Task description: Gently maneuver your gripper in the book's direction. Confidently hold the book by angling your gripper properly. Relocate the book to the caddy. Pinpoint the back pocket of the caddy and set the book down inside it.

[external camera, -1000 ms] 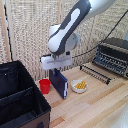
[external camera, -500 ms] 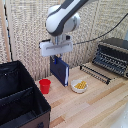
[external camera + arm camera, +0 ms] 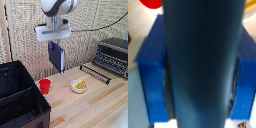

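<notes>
My gripper (image 3: 54, 44) is a white block at the end of the white arm, high above the wooden table. It is shut on the top edge of the dark navy book (image 3: 57, 58), which hangs upright and clear of the table. In the wrist view the book (image 3: 203, 60) fills the middle between my blue fingers (image 3: 153, 85). The black caddy (image 3: 20, 102) stands at the exterior view's lower left, its divider splitting it into compartments. The book is to the right of the caddy and higher than it.
A small red cup (image 3: 45, 86) stands on the table beside the caddy. A white bowl with yellow pieces (image 3: 79, 86) sits near the middle. A black-and-silver toaster oven (image 3: 111, 56) with its rack stands at the exterior view's right. A woven screen backs the table.
The gripper has risen with the book, lifting it from near the table to well above it, and has shifted slightly toward the exterior view's left.
</notes>
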Robot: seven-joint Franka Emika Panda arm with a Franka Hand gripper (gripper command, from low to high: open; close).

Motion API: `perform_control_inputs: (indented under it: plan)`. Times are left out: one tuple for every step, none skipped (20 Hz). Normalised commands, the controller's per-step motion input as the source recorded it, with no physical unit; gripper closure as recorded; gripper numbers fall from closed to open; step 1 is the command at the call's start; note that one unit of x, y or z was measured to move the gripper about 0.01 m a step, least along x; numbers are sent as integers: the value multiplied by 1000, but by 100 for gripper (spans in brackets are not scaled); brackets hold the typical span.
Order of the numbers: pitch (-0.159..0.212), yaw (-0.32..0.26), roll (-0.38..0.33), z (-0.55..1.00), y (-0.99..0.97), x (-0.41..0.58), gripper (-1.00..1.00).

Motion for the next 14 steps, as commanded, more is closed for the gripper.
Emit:
perform_control_inputs:
  plan:
    - [0,-343,0,749,-6,0,100]
    - [0,-357,5,703,-57,0,100]
    - [0,-361,0,703,-23,0,100]
    - [0,-362,0,706,-6,0,100]
    - [0,-363,0,703,0,0,100]
    - [0,-363,0,694,0,0,100]
    - [0,-362,-8,694,0,0,100]
    - [-3,-359,-19,691,0,0,100]
    - [-7,-358,-28,686,0,0,100]
    - [-29,-350,-20,663,54,0,100]
    - [-39,-336,-2,614,120,0,100]
    - [-39,-319,0,543,183,0,100]
    - [-39,-309,0,511,223,0,100]
    - [-38,-301,0,491,246,0,100]
